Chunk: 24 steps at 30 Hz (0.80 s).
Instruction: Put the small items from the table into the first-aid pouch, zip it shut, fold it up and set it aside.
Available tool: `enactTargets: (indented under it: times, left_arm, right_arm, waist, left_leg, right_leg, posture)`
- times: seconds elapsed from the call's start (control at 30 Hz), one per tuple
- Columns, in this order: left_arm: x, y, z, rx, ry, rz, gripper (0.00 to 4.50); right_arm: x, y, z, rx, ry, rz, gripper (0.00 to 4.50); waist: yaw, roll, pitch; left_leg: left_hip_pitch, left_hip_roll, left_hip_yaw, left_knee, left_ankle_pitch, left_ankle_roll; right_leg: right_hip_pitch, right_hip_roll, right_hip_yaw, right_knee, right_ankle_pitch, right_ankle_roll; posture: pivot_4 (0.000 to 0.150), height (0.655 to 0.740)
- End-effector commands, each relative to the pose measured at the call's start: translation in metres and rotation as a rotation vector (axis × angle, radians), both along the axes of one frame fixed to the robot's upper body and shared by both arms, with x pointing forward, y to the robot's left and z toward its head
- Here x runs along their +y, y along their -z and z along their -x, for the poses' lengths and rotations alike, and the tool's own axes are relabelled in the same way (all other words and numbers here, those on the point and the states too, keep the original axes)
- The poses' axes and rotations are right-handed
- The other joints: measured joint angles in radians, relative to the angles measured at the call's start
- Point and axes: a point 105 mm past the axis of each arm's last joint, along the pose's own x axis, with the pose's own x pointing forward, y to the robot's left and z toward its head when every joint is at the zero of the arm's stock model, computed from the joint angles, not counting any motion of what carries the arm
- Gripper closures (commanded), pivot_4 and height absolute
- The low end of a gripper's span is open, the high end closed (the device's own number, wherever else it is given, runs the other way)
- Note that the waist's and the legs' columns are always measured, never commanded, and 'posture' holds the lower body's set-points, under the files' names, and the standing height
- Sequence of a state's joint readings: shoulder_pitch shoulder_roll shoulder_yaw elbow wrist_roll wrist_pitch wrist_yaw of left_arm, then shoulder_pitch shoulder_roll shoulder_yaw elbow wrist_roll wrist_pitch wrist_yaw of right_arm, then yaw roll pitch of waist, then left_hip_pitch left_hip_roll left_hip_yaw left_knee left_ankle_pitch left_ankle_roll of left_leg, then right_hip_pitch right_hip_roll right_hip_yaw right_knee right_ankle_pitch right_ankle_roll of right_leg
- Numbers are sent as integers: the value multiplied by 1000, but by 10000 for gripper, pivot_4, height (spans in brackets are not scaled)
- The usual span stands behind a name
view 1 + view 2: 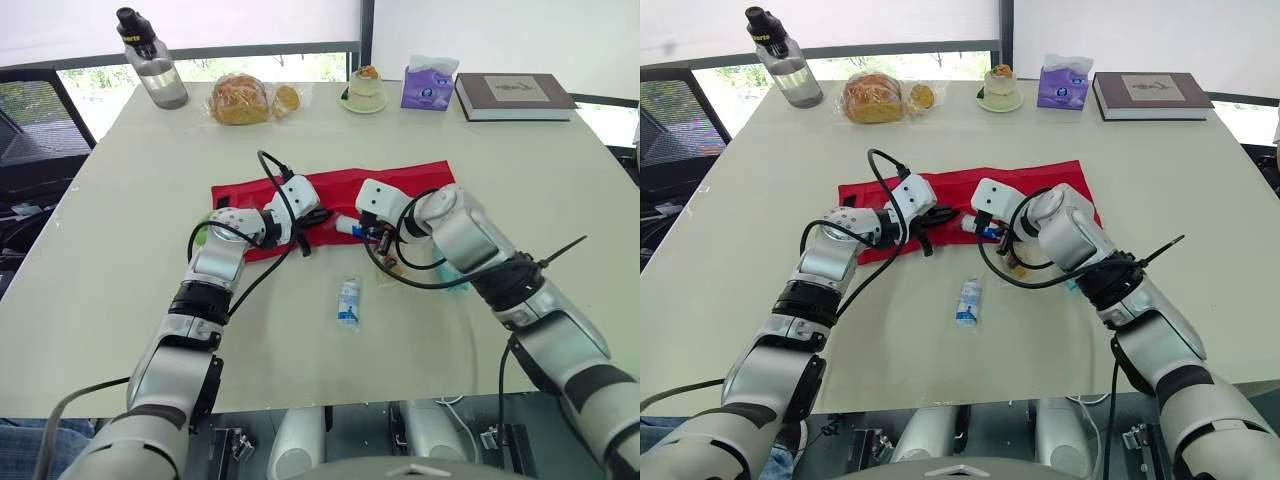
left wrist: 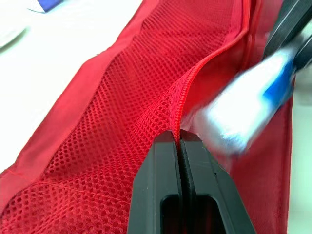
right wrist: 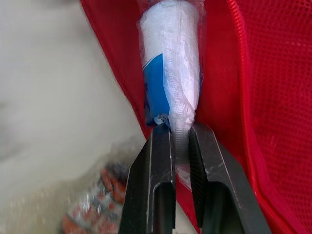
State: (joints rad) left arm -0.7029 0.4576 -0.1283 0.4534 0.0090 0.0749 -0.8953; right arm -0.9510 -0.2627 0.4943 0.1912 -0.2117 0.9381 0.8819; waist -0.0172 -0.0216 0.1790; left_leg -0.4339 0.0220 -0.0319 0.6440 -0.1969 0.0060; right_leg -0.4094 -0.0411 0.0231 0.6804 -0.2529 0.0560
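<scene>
Pouch (image 1: 400, 185) red, frame centre, unzipped. Left gripper (image 2: 178, 139) clenched on mesh edge (image 2: 185, 92), so pocket mouth gapes. Right gripper (image 3: 180, 130) grasping white-blue packet (image 3: 170, 58), tip at opening. 1 spare packet (image 1: 348, 300) lower centre.

left hand (image 2: 179, 137) pinches the red mesh pouch (image 2: 122, 117), a white-blue packet (image 2: 243, 117) just beside.

Bright daylight thru rear windows (image 1: 90, 75), soft shadows, wrist views partly blurred
</scene>
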Motion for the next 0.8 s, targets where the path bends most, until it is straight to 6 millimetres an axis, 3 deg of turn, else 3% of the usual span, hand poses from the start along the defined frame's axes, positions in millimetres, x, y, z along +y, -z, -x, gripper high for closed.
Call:
enactTargets:
  times: [0.03, 0.27, 0.43, 0.67, 0.8]
  left_arm:
    - [-12, -13, 5, -44, 33, 31, 45000]
    - [-16, -13, 6, -43, 36, 27, 45000]
    - [-19, -14, 5, -46, 47, 20, 45000]
    - [-22, -12, 9, -42, 58, 26, 45000]
    - [-22, -13, 9, -44, 52, 40, 45000]
  right_arm:
    - [10, -10, 3, 68, 20, -122, 44832]
    - [11, 11, 20, 322, 46, -256, 44832]
    - [23, 19, 32, 541, 87, -408, 44832]
    - [37, 13, 26, 718, 184, -577, 44832]
    - [36, 21, 25, 798, 238, -603, 44832]
  waist:
    - [1, 0, 0]
    - [2, 0, 0]
    - [0, 0, 0]
    - [-18, 0, 0]
    - [-26, 0, -1]
  left_leg:
    - [0, 0, 0, 0, 0, 0]
    - [0, 0, 0, 0, 0, 0]
    - [0, 0, 0, 0, 0, 0]
    - [2, 0, 0, -3, 0, 0]
    - [2, 0, 0, -5, 0, 0]
  right_leg:
    - [0, 0, 0, 0, 0, 0]
    - [0, 0, 0, 0, 0, 0]
    - [0, 0, 0, 0, 0, 0]
    - [0, 0, 0, 0, 0, 0]
    - [0, 0, 0, 0, 0, 0]
  posture:
    - [1500, 7332]
    - [1500, 7332]
    - [1500, 7332]
    - [1500, 7332]
    - [1500, 7332]
